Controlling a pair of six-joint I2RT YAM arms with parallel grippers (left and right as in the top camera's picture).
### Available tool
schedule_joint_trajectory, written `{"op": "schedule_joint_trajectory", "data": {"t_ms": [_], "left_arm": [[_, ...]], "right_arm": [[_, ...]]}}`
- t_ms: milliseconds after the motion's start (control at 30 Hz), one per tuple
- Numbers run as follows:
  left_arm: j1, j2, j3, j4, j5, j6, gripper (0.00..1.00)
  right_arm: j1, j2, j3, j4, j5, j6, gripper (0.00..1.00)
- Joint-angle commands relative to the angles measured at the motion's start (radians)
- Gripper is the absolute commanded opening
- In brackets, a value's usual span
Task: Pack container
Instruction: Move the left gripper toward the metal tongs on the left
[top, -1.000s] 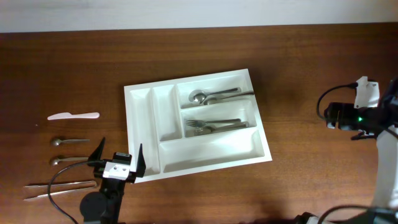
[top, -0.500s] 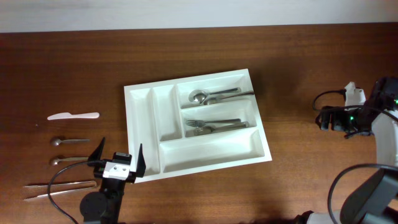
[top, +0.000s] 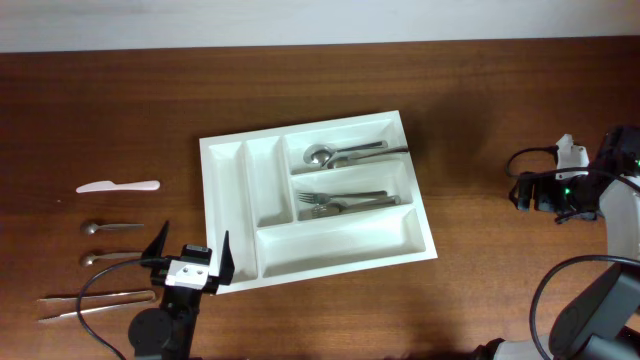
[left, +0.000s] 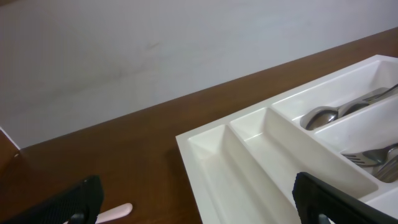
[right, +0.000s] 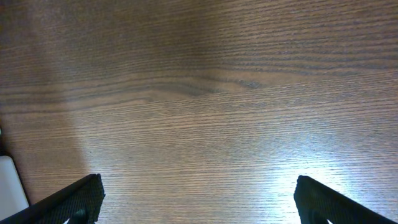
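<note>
Packing partly done: large white rectangular plastic cutlery tray (top: 340, 243), mid brown wooden worktop (top: 480, 100), holds metal spoons (top: 340, 154) and metal forks (top: 345, 202); three compartments bare. White plastic knife (top: 118, 186), two small metal spoons (top: 110, 243), long thin metal pieces (top: 95, 304) wait outside, left. Both released, empty: left pincer (top: 192, 250), right pincer (right: 199, 199).

Tabletop: we see dark reddish-brown wood (top: 480, 110) with a fine grain running along its length; it fills almost the whole overhead view.
Wall: we see a plain, pale grey-white wall (left: 155, 50) rising straight from the tabletop's far edge, with a few faint scuffs. From overhead it shows only as a light strip along the top.
Light: we find a soft bright sheen (right: 298, 180) on the wood low in the right wrist view, with darker wood toward the top.
</note>
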Motion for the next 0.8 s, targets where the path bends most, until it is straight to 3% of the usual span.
{"op": "schedule_joint_trajectory", "data": {"t_ms": [0, 333, 533, 633, 767], "left_arm": [[0.005, -0.007, -0.007, 0.001, -0.011, -0.002, 0.99], [0.004, -0.007, -0.007, 0.003, 0.014, -0.008, 0.99], [0.004, -0.007, 0.032, -0.001, 0.027, -0.138, 0.99], [0.004, 0.000, 0.114, -0.103, 0.005, -0.177, 0.99], [0.004, 0.064, 0.309, -0.375, -0.066, -0.222, 0.99]], "right_arm": [[-0.008, -0.001, -0.002, 0.000, -0.019, -0.010, 0.99], [-0.008, -0.001, -0.002, 0.000, -0.019, -0.010, 0.99], [-0.008, -0.001, -0.002, 0.000, -0.019, -0.010, 0.99], [-0.008, -0.001, -0.002, 0.000, -0.019, -0.010, 0.99], [-0.008, -0.001, -0.002, 0.000, -0.019, -0.010, 0.99]]}}
